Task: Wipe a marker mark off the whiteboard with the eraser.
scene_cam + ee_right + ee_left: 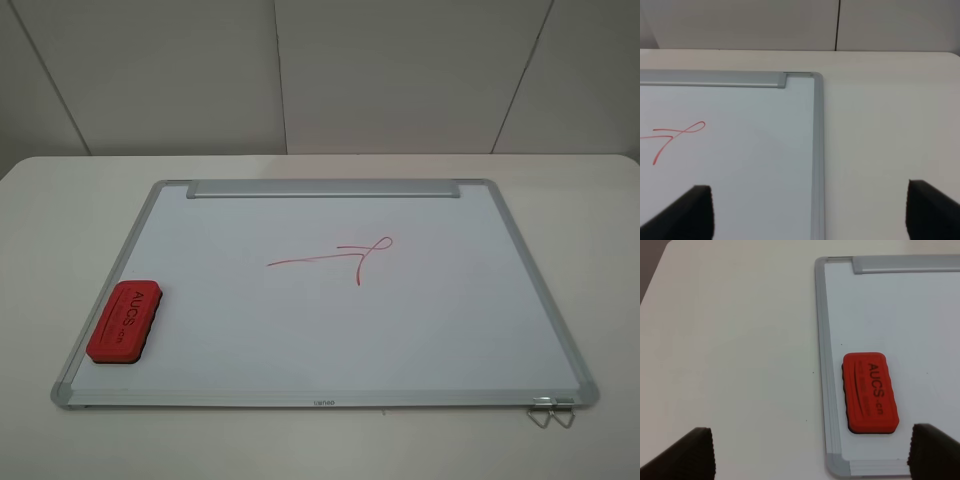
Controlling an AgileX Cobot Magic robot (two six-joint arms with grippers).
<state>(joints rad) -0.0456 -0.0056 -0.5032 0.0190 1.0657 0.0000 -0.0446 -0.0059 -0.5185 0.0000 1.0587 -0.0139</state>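
Note:
The whiteboard [420, 330] lies flat on the table. The red eraser [125, 320] rests on its near left corner, lettering up, with nothing touching it. In the left wrist view the eraser [870, 392] lies just inside the whiteboard [900, 315] frame. My left gripper [812, 452] hovers open short of it, nothing between the fingers [695, 452]. My right gripper [810, 210] is open and raised short of the whiteboard's near side. A long red line ending in a loop [350, 255] crosses the middle. The marker itself does not show. Neither gripper appears in the exterior view.
A metal tray strip [323, 189] runs along the board's far edge. Two wire clips [550, 412] stick out at the near right corner. White table [60, 200] surrounds the board, with a wall behind it.

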